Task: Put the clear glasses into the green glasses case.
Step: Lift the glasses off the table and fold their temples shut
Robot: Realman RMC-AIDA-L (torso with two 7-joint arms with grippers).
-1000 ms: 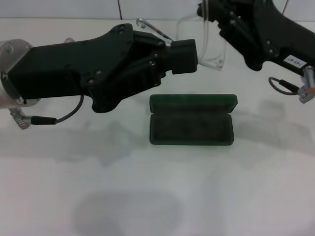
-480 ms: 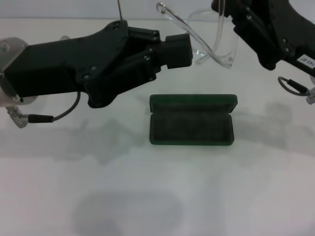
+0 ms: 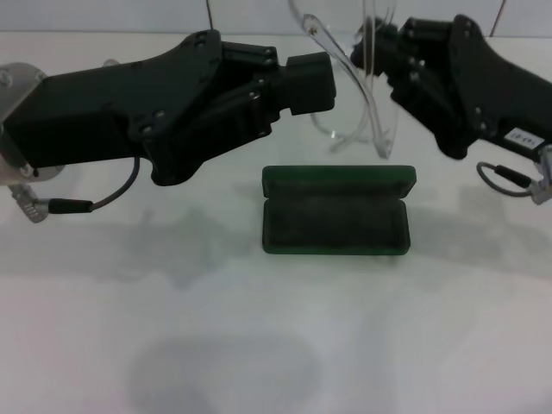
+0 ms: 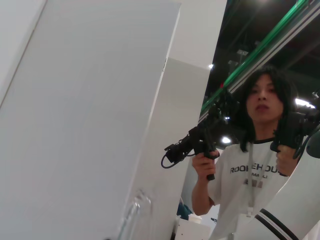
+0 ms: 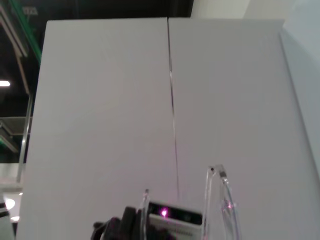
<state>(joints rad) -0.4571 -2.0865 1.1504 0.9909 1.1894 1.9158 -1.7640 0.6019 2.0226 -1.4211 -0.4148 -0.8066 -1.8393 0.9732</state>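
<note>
The right gripper (image 3: 385, 45) is closed on the clear glasses (image 3: 358, 95), holding them aloft above and behind the green glasses case (image 3: 335, 210). The glasses hang with temple arms running steeply downward toward the case, which lies open with its long axis crosswise. The left gripper (image 3: 321, 84) hovers beside the glasses; its opening cannot be determined.

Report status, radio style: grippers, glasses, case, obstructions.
Right gripper holds clear glasses aloft behind open green glasses case. Left gripper hovers beside, empty. Case interior unobstructed.
</note>
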